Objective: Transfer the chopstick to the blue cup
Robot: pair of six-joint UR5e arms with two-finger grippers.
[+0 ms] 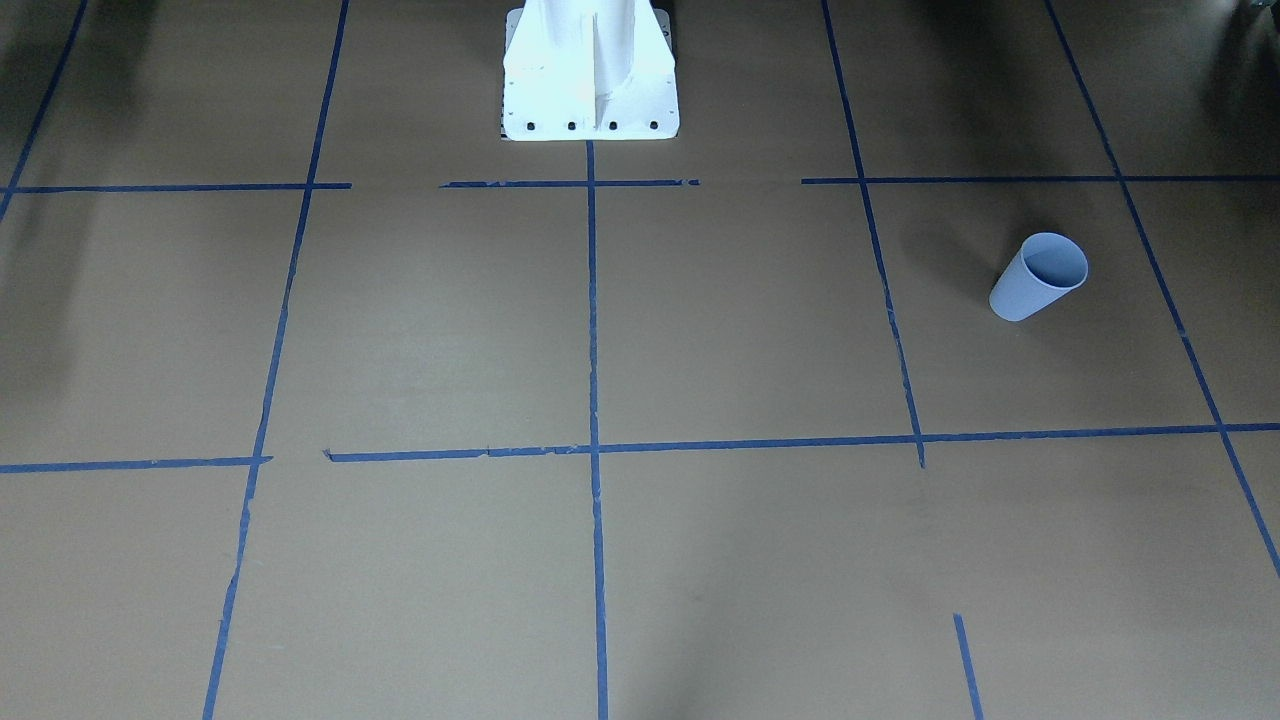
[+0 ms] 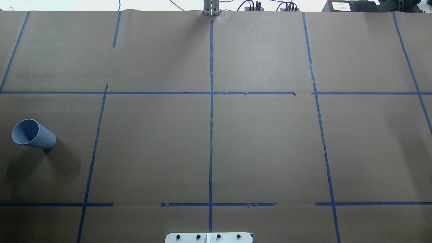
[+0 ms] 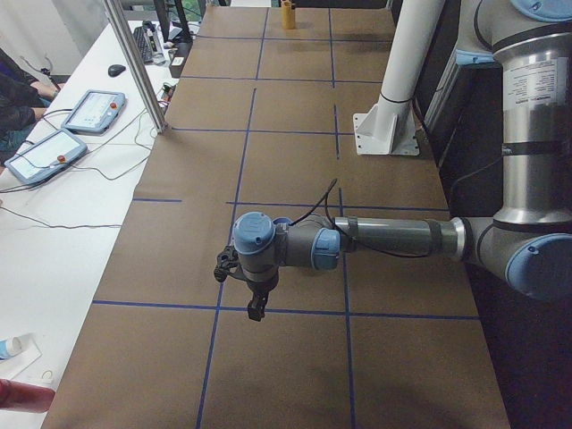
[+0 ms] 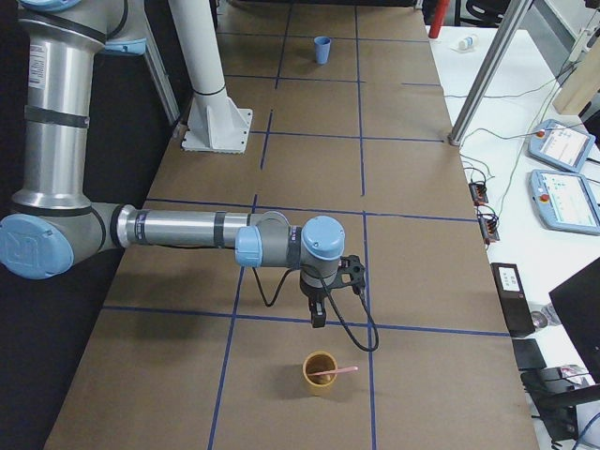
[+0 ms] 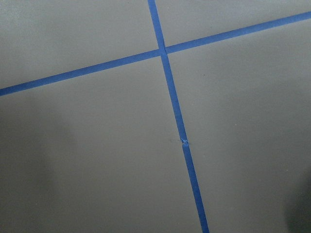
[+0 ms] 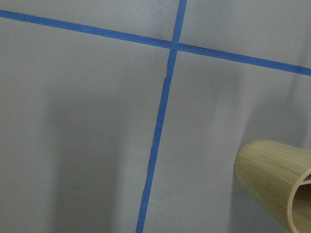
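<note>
The blue cup (image 1: pixel 1038 277) stands upright on the brown paper on my left side; it also shows in the overhead view (image 2: pixel 33 134) and far off in the exterior right view (image 4: pixel 322 49). A pale-pink chopstick (image 4: pixel 335 371) leans in a bamboo cup (image 4: pixel 320 373) at my right end, its tip over the rim. The bamboo cup (image 6: pixel 274 182) fills the right wrist view's lower right corner. My right gripper (image 4: pixel 319 319) hangs above the table just short of the bamboo cup. My left gripper (image 3: pixel 256 311) hangs over bare paper. I cannot tell whether either is open or shut.
The white robot pedestal (image 1: pixel 590 70) stands at the table's robot side. Blue tape lines (image 2: pixel 211 135) grid the paper. A metal post (image 4: pixel 492 66), teach pendants (image 4: pixel 562 150) and cables lie on the white table beside it. Operators sit at the exterior left view's edge (image 3: pixel 18 89).
</note>
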